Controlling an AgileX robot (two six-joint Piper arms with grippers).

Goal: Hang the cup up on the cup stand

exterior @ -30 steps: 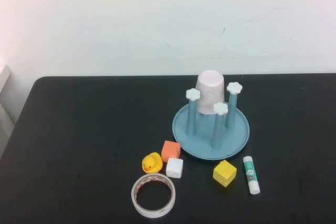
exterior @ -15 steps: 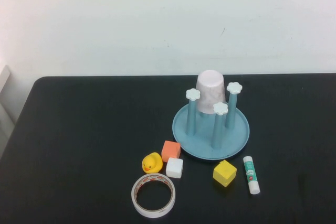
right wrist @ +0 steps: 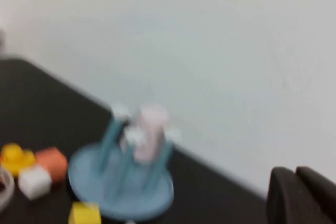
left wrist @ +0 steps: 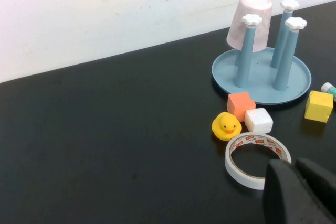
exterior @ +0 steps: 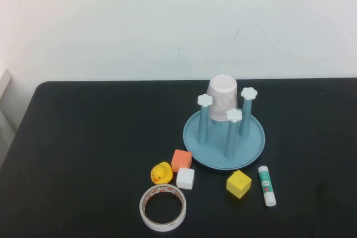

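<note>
High view: black table (exterior: pixel 89 154), no arms in shot. Cup stand (exterior: pixel 224 150) right of centre, blue tray with posts. Cup (exterior: pixel 222 97) upside down on far post, tilted slightly. Tape roll (exterior: pixel 162 208) at near edge. Glue stick (exterior: pixel 266 185) just right of yellow cube (exterior: pixel 239 184). Orange cube (exterior: pixel 181 160), white cube (exterior: pixel 185 178), rubber duck (exterior: pixel 161 173) clustered near stand's left. Left gripper (left wrist: pixel 300 192) closed, empty, high above table. Right gripper (right wrist: pixel 302 195) closed, empty, well apart from stand.
</note>
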